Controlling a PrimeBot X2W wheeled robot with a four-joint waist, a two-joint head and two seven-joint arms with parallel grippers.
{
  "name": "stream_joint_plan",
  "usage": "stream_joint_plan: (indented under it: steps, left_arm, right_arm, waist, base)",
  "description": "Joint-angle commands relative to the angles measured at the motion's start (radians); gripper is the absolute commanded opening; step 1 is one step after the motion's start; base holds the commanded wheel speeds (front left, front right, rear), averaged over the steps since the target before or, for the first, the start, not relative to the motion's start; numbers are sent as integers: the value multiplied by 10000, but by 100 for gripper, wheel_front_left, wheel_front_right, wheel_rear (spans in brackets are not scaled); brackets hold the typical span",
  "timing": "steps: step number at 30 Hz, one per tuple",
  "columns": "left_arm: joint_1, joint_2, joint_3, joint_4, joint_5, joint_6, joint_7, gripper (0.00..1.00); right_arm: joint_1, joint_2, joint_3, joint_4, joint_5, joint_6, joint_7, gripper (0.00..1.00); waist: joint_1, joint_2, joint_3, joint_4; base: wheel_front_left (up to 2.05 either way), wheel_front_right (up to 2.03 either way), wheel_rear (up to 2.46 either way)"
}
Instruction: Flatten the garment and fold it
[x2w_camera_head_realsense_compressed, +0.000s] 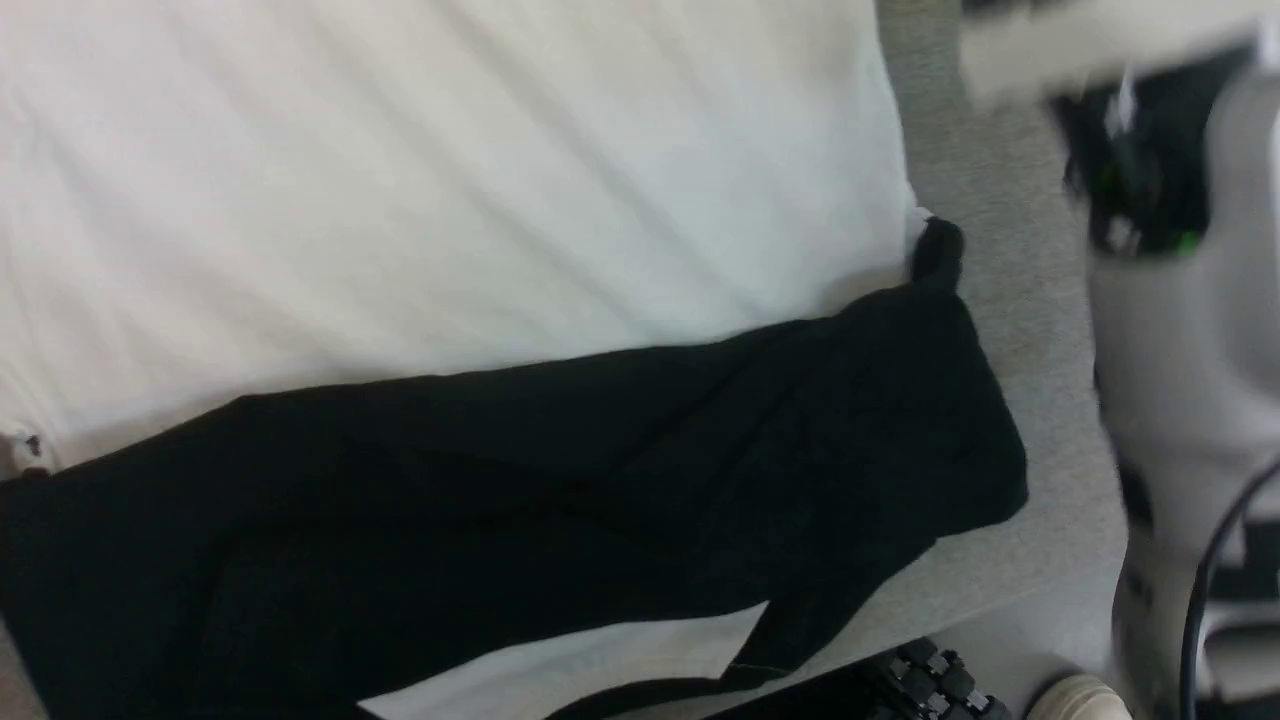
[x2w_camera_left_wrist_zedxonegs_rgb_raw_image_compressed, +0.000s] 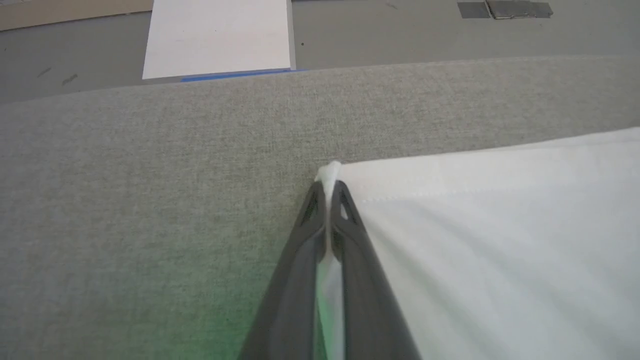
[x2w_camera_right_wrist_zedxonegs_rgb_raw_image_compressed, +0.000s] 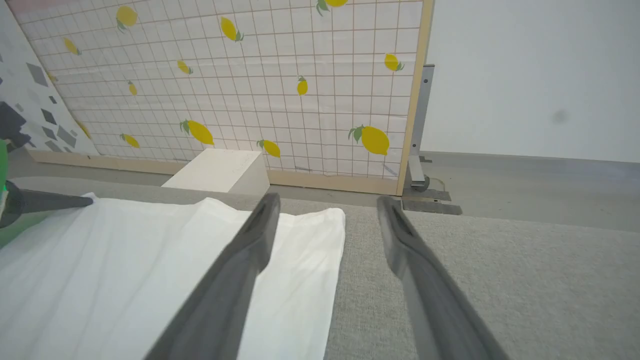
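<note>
While the head view looks down from above, the garment (x2w_camera_head_realsense_compressed: 450, 200) lies spread on a grey woven surface (x2w_camera_head_realsense_compressed: 1000, 330). Its white body is thin and softly rippled, and its black upper section is draped in loose folds across the lower part of the picture. In the left wrist view, the left gripper (x2w_camera_left_wrist_zedxonegs_rgb_raw_image_compressed: 330, 187) has its two dark tapered fingers pressed together on a corner of the white fabric by the stitched hem, a small tuft poking out past the tips. In the right wrist view, the right gripper (x2w_camera_right_wrist_zedxonegs_rgb_raw_image_compressed: 327, 207) has its fingers spread wide and grips nothing. It is poised over a rounded white corner of the shirt and the coarse grey weave beside it. Beyond stand a grid-patterned panel printed with lemons (x2w_camera_right_wrist_zedxonegs_rgb_raw_image_compressed: 250, 75) and a white block (x2w_camera_right_wrist_zedxonegs_rgb_raw_image_compressed: 220, 170).
</note>
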Motion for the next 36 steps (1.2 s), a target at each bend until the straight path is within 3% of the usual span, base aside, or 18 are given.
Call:
stream_joint_plan:
  steps: [1,6,9,13,19,20,22,23,27,36]
  left_arm:
    - [-52,-253,-155,140,-145,-109,-90,0]
    - [-260,-694,-517,132,-191,-454,-661,0]
    - [-340,-1025,-682,175,-276,-604,-1050,0]
    - [-429,-1364,-842,208,-429,-804,-1417,0]
    - [-597,-1580,-1046,318,-438,-1045,-1876,0]
    - [-687,-1646,-1087,454,-452,-1121,-2069,0]
    - [-737,-1656,-1106,591,-457,-1185,-2215,0]
    - [-760,-1652,-1109,649,-455,-1208,-2272,0]
    - [-940,-1610,-1101,876,-356,-1311,-2741,0]
    - [-1830,-1443,-1044,1422,674,-1105,-5093,0]
  right_arm:
    - [-837,12,-113,728,18,-15,475,100]
    - [-3088,12,-690,3481,363,-15,1902,100]
    - [-4051,12,-1141,4963,-130,-15,2679,100]
    - [-4945,6,-1817,6279,-1315,-15,3504,100]
    - [-5827,8,-2761,7279,-2695,-15,4555,100]
    - [-6099,9,-3013,7587,-3316,-15,5304,47]
    - [-6194,10,-2995,7662,-3763,-15,5811,19]
    - [-6210,10,-2970,7647,-3944,-15,5964,0]
    - [-6215,11,-3096,7219,-4475,-15,6011,0]
    - [-6149,12,-3839,6163,-5068,-15,4344,0]
  waist:
    - [-2,0,26,457]
    - [-2,0,49,1165]
    - [-2,0,67,1598]
    - [-2,0,219,2055]
    - [-2,0,500,2441]
    - [-2,0,570,2499]
    - [-2,0,574,2487]
    - [-2,0,573,2475]
    - [-2,0,546,2390]
    - [-2,0,454,2045]
  base:
    - [0,0,0]
    - [0,0,0]
    - [0,0,0]
    - [0,0,0]
    - [0,0,0]
    - [0,0,0]
    - [0,0,0]
    - [0,0,0]
    - [0,0,0]
    - [0,0,0]
